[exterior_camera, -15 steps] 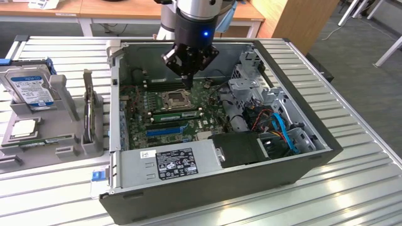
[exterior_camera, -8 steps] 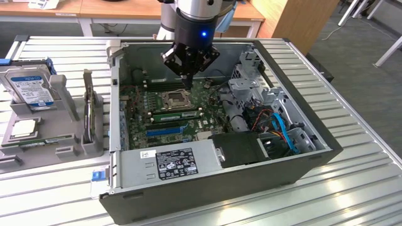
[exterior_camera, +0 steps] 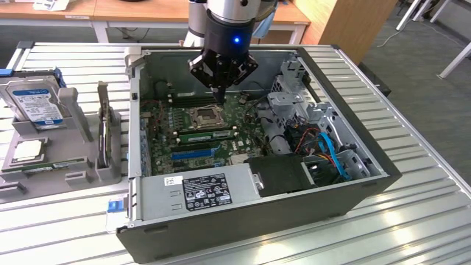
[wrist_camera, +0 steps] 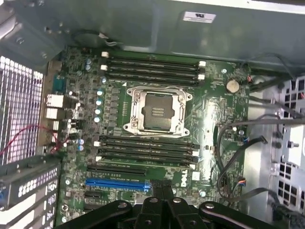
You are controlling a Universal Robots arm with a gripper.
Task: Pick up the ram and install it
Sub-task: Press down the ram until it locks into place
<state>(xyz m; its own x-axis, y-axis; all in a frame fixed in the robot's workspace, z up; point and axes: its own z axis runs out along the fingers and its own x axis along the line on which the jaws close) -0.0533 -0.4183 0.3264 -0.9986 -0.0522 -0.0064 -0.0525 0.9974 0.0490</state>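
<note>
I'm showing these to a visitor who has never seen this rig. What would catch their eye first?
The open computer case in the middle of the slatted table, its green motherboard laid bare. The black end effector hangs above the empty processor socket, fingers shut. A blue-labelled hard drive stands in a grey holder at the exterior view's left.

Even overhead light; soft, slightly blurred wrist view

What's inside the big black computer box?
The computer case holds a green motherboard with an empty processor socket, memory slots and cables. A power supply covers whatever lies under it.
</note>
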